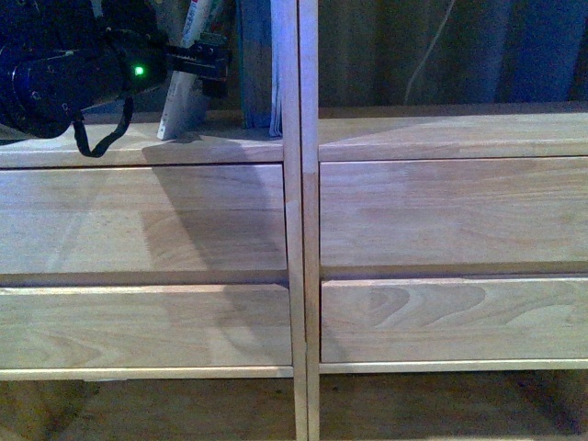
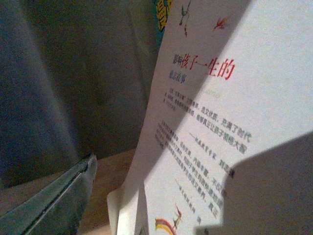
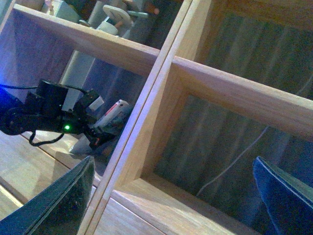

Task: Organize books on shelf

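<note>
Here, in the upper left of the front view, the left gripper (image 1: 204, 62) reaches into the left column of the light wood shelf (image 1: 299, 220), its jaws closed on the pale paperback (image 1: 186, 73), which leans to the right with its foot on the shelf board. Just to its right a darker book (image 1: 257, 64) stands upright against the central post, leaving only a narrow wedge of room between the two. The right column's compartment is open and holds nothing visible but a hanging cord (image 1: 432, 50).

The left wrist view is filled by the paperback's cover (image 2: 230, 127): a red title line of Chinese characters, small dark paragraphs beneath, little coloured figures at the corners; the fine print is too blurred to read.

In the right wrist view the right gripper (image 3: 181, 196) hangs before the right compartment, its two fingers (image 3: 63, 205) spread wide and holding nothing.
</note>
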You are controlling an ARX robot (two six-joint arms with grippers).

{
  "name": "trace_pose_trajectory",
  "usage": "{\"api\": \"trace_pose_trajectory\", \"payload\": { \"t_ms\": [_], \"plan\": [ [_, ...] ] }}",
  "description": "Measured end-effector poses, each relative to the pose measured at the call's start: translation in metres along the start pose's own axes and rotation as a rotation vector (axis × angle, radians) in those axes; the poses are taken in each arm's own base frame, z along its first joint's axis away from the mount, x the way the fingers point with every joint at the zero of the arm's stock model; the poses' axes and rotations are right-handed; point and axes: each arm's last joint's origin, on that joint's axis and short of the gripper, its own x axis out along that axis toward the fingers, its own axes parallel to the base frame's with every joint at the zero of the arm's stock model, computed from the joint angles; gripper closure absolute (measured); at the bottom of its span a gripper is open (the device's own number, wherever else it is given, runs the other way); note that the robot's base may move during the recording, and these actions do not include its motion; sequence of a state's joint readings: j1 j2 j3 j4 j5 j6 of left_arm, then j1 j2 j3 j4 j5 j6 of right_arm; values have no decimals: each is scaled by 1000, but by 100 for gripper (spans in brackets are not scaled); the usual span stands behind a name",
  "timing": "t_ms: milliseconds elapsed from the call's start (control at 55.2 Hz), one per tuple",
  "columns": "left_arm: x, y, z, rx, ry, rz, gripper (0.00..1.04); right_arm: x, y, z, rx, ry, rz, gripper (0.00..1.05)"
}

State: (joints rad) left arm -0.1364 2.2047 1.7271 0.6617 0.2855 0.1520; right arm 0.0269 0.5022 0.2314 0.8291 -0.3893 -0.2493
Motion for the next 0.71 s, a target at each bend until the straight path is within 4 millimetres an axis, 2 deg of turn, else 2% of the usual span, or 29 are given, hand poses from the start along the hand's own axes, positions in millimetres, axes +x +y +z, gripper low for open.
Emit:
{"api": "trace_pose_trajectory", "payload": {
  "t_ms": [199, 380, 507, 562, 707],
  "plan": [
    [-23, 1, 3, -28, -4, -7, 7, 0, 0, 0, 14, 3, 3, 7],
    [-58, -2, 14, -51, -52, 32, 7, 0, 2, 2, 29, -1, 11, 7],
    [-107, -6, 30, -61, -74, 75, 7, 0, 3, 5, 53, 11, 16, 7],
    [-133, -6, 38, -97, -68, 89, 7, 0, 2, 7, 68, 19, 10, 7],
    [-184, -3, 58, -180, -68, 122, 7, 2, 0, 6, 123, 75, -22, 7]
  ]
}}
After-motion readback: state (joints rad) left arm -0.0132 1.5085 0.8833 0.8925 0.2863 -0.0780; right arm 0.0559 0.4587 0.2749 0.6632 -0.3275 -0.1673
